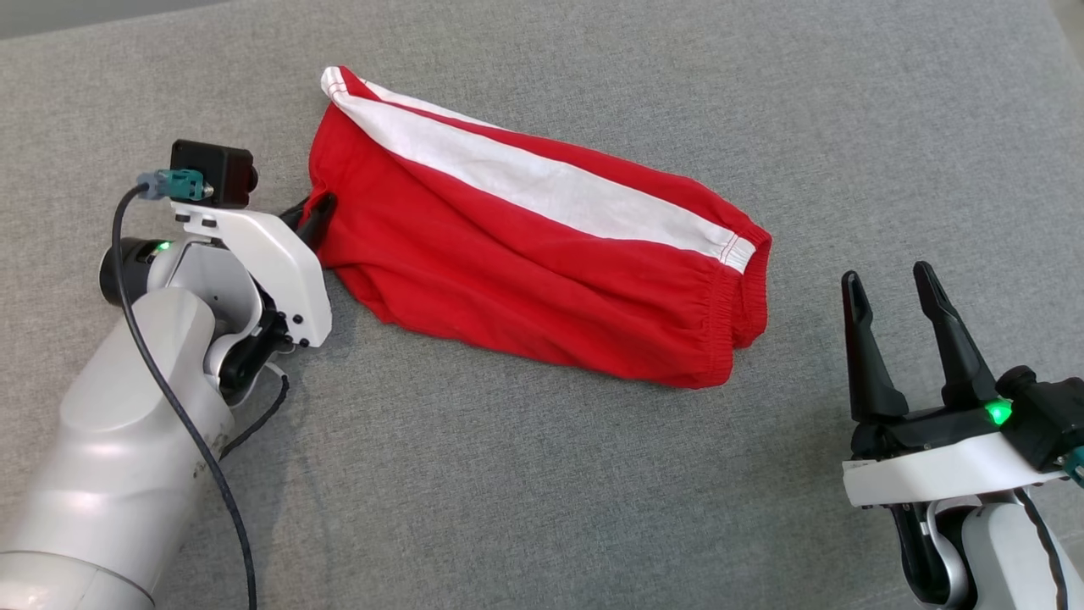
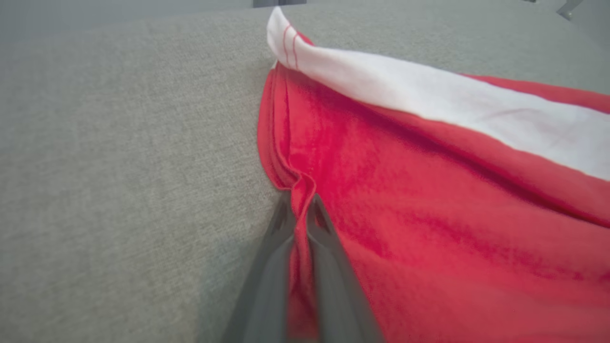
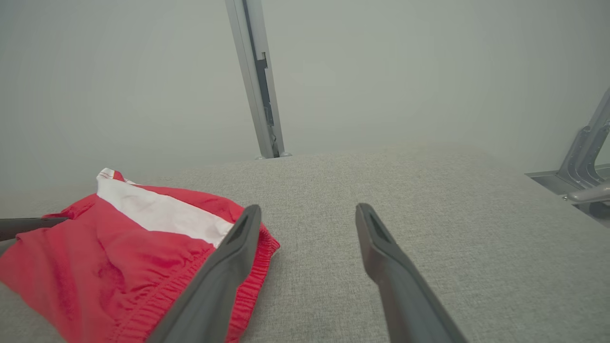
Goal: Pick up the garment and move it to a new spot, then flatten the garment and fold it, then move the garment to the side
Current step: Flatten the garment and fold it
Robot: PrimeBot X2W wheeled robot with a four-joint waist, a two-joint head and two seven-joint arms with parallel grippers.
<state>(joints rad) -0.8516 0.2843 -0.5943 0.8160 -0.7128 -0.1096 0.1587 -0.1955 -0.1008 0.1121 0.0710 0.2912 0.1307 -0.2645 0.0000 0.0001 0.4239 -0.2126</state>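
Fingers [image 2: 333, 267] of our left gripper [image 1: 315, 219] pinch the shorts [image 1: 525, 254] at their left edge; our right gripper [image 1: 887, 280] sits near right, spread wide, holding nothing.

at the lower left of the head view, a glossy pale grey forearm [image 1: 127, 407] carries a thin black cable [image 1: 169, 391] up to a teal connector [image 1: 174, 183] beside a small black camera box [image 1: 216, 172]. a white bracket [image 1: 275, 258] with dark screws sits at the wrist, near a green light [image 1: 162, 246]. the left hand [image 1: 315, 216] is dark. at the lower right, the right hand [image 1: 887, 281] has long, tapered black fingers [image 1: 864, 356], a white plate [image 1: 931, 474] and a green lamp [image 1: 998, 413].
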